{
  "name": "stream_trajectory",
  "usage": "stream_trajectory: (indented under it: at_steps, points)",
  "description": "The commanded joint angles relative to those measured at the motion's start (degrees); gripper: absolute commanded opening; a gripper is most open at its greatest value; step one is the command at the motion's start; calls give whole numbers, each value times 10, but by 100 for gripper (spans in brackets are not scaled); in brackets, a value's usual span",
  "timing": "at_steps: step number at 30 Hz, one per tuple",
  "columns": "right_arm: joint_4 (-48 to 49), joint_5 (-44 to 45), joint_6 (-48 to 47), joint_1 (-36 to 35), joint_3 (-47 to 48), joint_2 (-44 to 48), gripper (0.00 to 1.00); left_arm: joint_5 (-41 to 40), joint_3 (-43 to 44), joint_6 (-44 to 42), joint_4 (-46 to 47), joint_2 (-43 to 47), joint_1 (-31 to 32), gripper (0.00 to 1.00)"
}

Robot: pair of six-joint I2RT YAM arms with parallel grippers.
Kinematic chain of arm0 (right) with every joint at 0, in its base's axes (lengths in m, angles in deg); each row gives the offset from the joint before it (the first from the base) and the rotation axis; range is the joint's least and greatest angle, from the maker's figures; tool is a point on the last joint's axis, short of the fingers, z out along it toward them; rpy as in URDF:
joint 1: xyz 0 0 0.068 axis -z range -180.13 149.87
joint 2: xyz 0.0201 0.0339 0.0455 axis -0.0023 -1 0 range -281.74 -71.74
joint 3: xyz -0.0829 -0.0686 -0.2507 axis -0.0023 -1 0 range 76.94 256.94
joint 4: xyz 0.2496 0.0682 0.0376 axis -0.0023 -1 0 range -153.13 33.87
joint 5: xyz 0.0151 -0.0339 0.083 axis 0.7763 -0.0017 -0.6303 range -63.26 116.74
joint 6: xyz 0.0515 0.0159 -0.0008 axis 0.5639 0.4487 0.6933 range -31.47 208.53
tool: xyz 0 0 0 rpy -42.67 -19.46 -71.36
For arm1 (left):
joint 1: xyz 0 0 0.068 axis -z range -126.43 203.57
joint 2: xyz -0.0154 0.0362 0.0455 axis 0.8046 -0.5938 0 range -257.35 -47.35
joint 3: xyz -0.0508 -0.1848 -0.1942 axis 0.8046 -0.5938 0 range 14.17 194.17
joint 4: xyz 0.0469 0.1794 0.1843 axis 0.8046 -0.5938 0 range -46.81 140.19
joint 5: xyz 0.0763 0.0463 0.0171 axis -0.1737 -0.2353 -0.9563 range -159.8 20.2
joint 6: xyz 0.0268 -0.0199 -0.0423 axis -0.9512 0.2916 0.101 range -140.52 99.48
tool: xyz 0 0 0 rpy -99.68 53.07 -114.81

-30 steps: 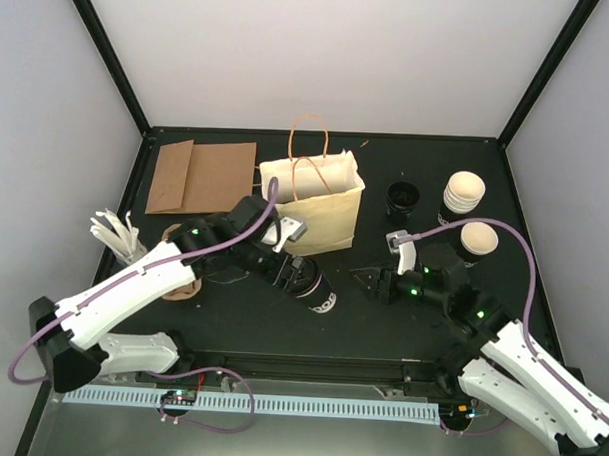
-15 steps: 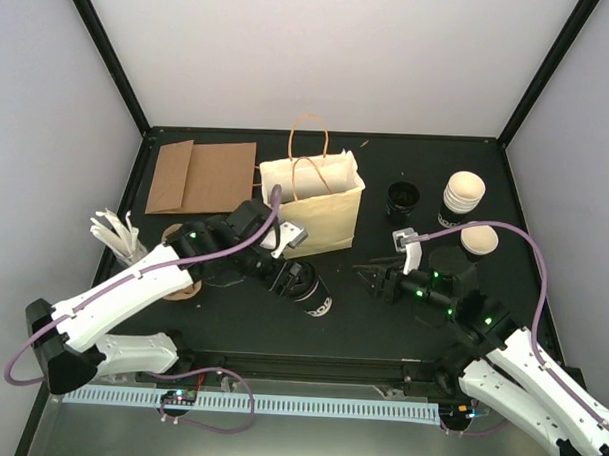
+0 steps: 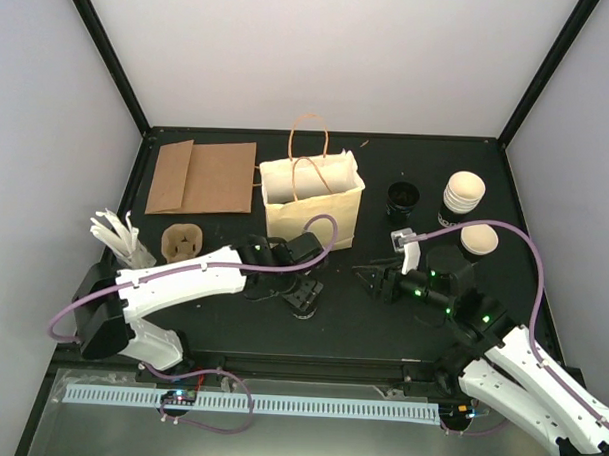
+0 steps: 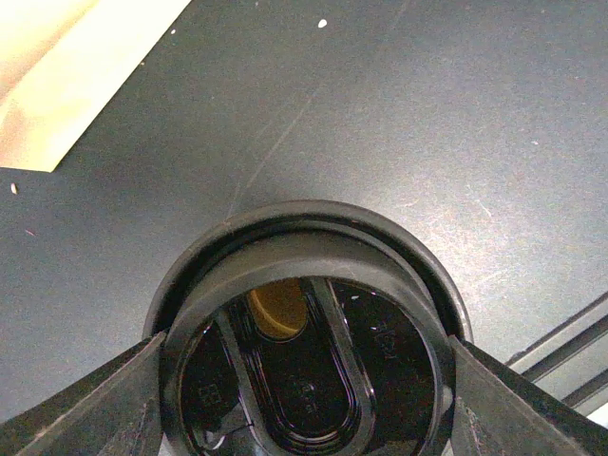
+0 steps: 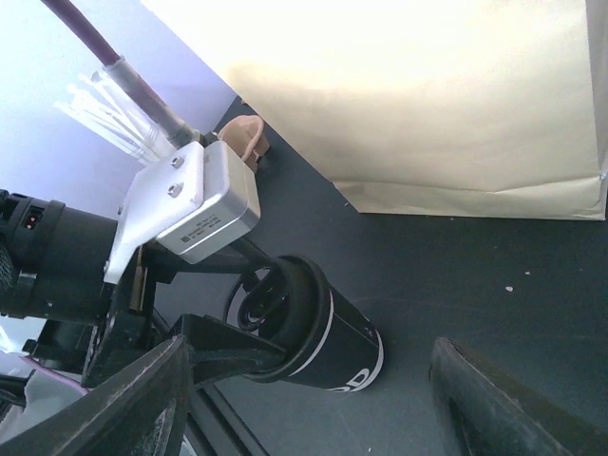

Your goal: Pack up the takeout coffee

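Note:
The takeout coffee here is a black paper cup with a white band and a black lid, not a cream one. My left gripper is shut on it just below the lid, low over the table in front of the cream paper bag. In the left wrist view the lid fills the space between the fingers. In the right wrist view the cup is tilted. My right gripper is open and empty, to the right of the cup and pointing at it.
Two black cups with cream insides stand at the right: a stack and a single cup. Black lids sit beside them. Flat brown bags, a cup carrier and white stirrers are at the left.
My left arm has swung right and lower with the cup, which has turned from lying on its side to nearly upright. The cup carrier is now partly uncovered. My right gripper has barely moved.

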Motion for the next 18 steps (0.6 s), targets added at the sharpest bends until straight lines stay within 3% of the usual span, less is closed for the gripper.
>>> stream_trajectory:
  at_steps: [1, 3, 6, 8, 14, 18]
  points:
    - [-6, 13, -9, 2, 9, 6, 70, -42, 17, 23, 14, -14, 12, 67]
    - [-8, 14, -9, 2, 8, 7, 70, -39, 17, 24, 13, -20, 12, 72]
    - [-13, 13, -15, 2, 10, 3, 71, -30, 25, 27, 5, -18, 13, 92]
    - [-23, 13, -22, 2, 15, -8, 72, -28, 33, 28, -6, -5, 14, 98]
    - [-83, 28, -47, -9, 64, -73, 76, -30, 63, 17, -47, 69, 2, 99]
    - [-142, 127, -47, -107, 136, -147, 82, -26, 64, -3, -73, 169, -64, 99]
